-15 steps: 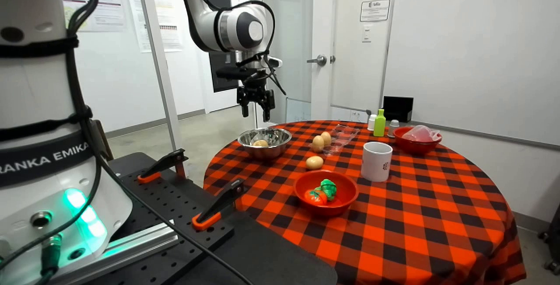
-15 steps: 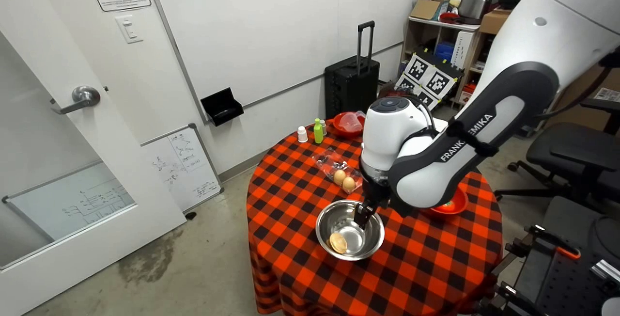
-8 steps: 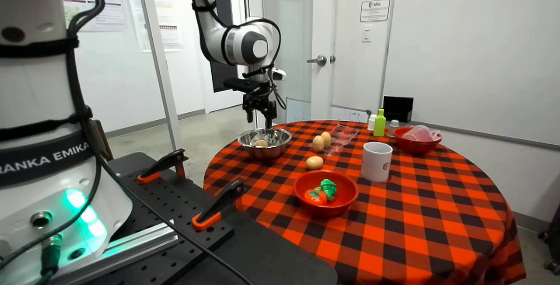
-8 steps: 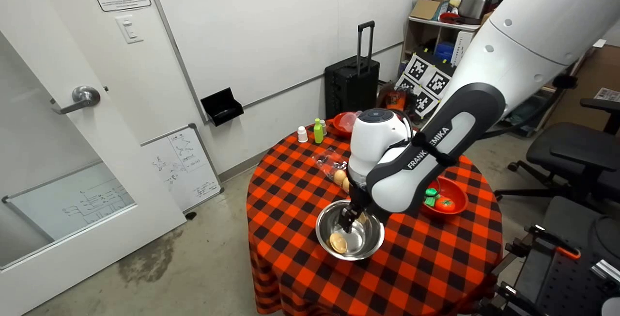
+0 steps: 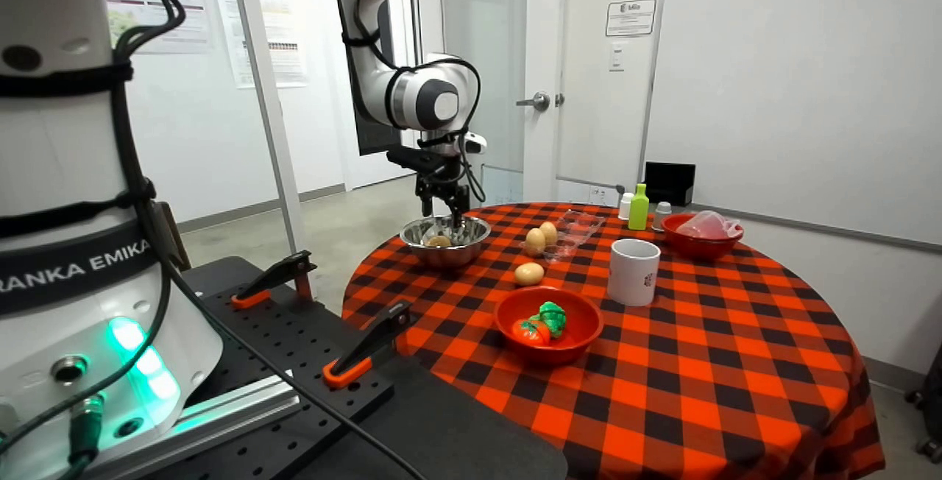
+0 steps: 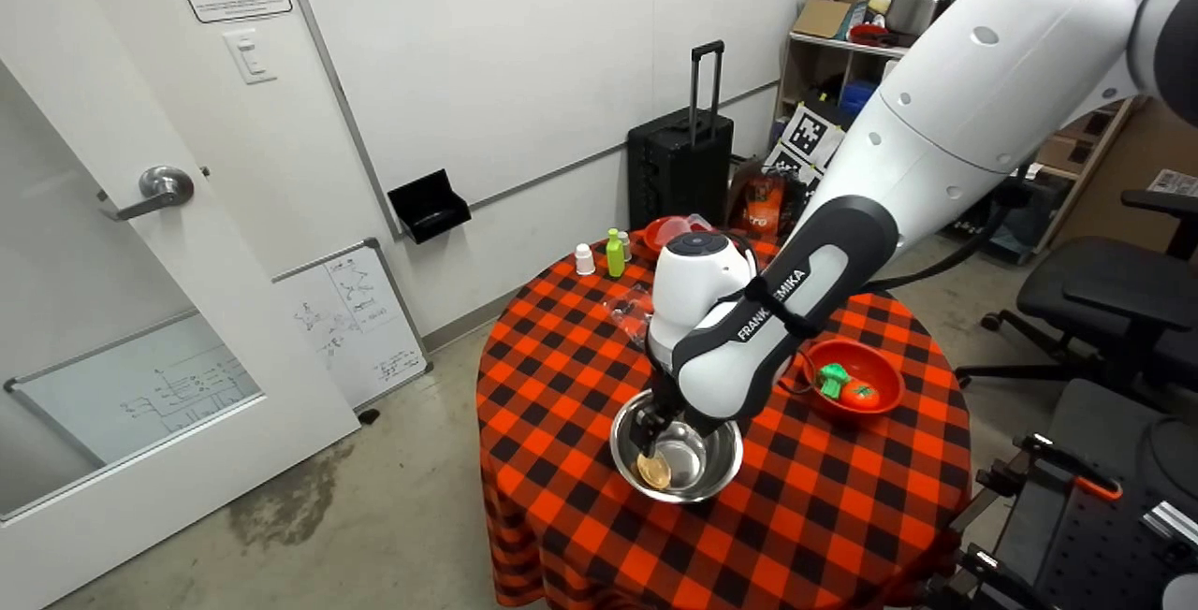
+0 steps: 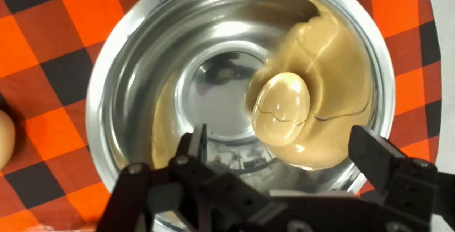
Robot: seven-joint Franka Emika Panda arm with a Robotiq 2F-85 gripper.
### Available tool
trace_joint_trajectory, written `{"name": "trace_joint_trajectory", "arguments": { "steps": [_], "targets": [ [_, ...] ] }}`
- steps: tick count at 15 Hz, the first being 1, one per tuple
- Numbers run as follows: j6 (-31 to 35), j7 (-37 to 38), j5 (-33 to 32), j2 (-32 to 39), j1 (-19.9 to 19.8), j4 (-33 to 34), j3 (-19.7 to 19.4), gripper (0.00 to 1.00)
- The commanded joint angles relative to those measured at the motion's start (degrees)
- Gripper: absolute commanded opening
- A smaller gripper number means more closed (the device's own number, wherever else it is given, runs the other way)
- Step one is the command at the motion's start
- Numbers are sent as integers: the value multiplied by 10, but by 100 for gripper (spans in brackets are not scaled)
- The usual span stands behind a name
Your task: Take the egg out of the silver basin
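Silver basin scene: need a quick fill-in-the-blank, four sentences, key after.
The silver basin holds exactly ____ egg.
In the wrist view, the fingers are ____ rather than closed.
The mug is ____ with a dark print.
The tablecloth is checked in red and ____.

Missing words: one; open; white; black.

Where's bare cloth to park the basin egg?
Free, in an exterior view: checked tablecloth between the white mug, nearer red bowl and right table edge. Crowded: gripper at the silver basin; two eggs by the plastic carton; around the green bottle.
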Motion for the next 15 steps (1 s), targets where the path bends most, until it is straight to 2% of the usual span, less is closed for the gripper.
{"name": "trace_joint_trajectory", "arguments": {
  "steps": [1, 8, 15],
  "targets": [
    [-15, -31, 22, 47, -10, 57, 12, 100],
    [-26, -38, 28, 97, -16, 108, 18, 100],
    [-32, -27, 35, 109, -11, 117, 15, 100]
  ]
}}
